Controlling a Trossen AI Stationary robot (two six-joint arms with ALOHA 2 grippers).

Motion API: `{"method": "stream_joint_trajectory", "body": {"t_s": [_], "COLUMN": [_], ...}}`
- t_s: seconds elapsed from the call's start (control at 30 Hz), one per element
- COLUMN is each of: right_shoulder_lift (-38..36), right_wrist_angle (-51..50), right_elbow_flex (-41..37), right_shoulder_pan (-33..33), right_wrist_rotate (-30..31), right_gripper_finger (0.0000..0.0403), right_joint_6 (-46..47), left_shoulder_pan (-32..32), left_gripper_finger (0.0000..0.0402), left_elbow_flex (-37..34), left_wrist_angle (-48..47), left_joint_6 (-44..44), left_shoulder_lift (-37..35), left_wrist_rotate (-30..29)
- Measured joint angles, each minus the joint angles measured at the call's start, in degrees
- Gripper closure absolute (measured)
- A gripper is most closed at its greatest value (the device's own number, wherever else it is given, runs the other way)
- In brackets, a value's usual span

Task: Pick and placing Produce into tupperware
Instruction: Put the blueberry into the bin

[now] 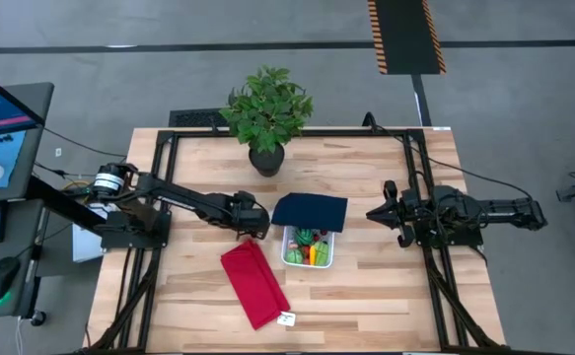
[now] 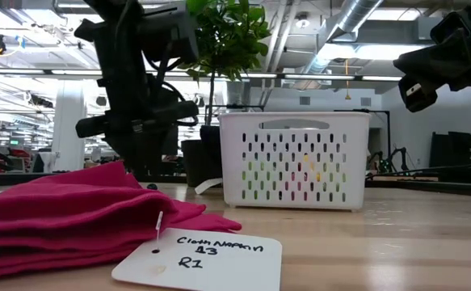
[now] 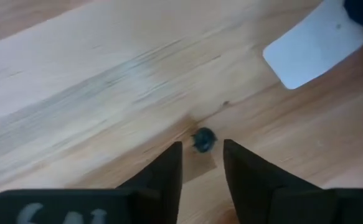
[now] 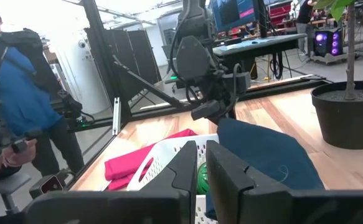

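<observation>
The pale wooden table [image 1: 386,286] carries a leafy potted plant [image 1: 267,113] at its far edge. Near the middle sits the tupperware [image 1: 308,248], a white square slotted basket, with green and orange produce [image 1: 313,251] inside; a red piece shows too, though which fruit is hard to tell. A dark navy cloth [image 1: 311,211] lies over the far rim. A folded red cloth [image 1: 254,284] with a white tag [image 2: 201,260] lies just beside it. The left gripper [image 3: 202,163] hangs low over bare wood, fingers slightly parted and holding nothing, a tiny dark berry [image 3: 203,139] just ahead. The right gripper [image 4: 201,163] waits well apart, nearly closed, empty
</observation>
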Motion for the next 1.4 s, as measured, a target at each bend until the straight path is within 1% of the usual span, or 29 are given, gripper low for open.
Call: {"method": "stream_joint_trajectory", "body": {"t_s": [0.13, 0.33, 0.47, 0.7, 0.93, 1.17, 1.4], "right_shoulder_lift": [-0.01, 0.0, -0.01, -0.02, -0.02, 0.0, 0.0], "right_wrist_angle": [0.0, 0.0, -0.01, 0.0, 0.0, 0.0, 0.0], "right_elbow_flex": [0.01, 0.0, 0.01, 0.02, 0.0, 0.02, 0.02], "right_shoulder_pan": [0.02, 0.0, 0.02, 0.01, 0.02, 0.02, 0.02], "right_wrist_rotate": [0.0, 0.0, 0.0, 0.0, 0.0, 0.0, 0.0], "right_gripper_finger": [0.0344, 0.0344, 0.0344, 0.0344, 0.0344, 0.0344, 0.0344], "right_joint_6": [0.0, 0.0, 0.0, 0.0, 0.0, 0.0, 0.0], "left_shoulder_pan": [0.0, -0.01, -0.02, 0.0, 0.07, 0.28, 1.07], "left_gripper_finger": [0.027, 0.0234, 0.0219, 0.0216, 0.0216, 0.0216, 0.0216], "left_elbow_flex": [0.0, -0.09, -0.09, -0.09, -0.21, -0.23, -4.39], "left_wrist_angle": [-0.37, -0.21, 1.09, 1.27, 2.34, 2.38, 8.57], "left_joint_6": [1.44, -0.26, 0.52, -0.62, -0.43, -0.42, -0.48], "left_shoulder_lift": [0.0, 0.02, 0.04, 0.08, 2.05, 1.88, 1.75], "left_wrist_rotate": [-0.03, -0.49, -0.14, -0.5, -0.58, -0.54, 0.14]}}
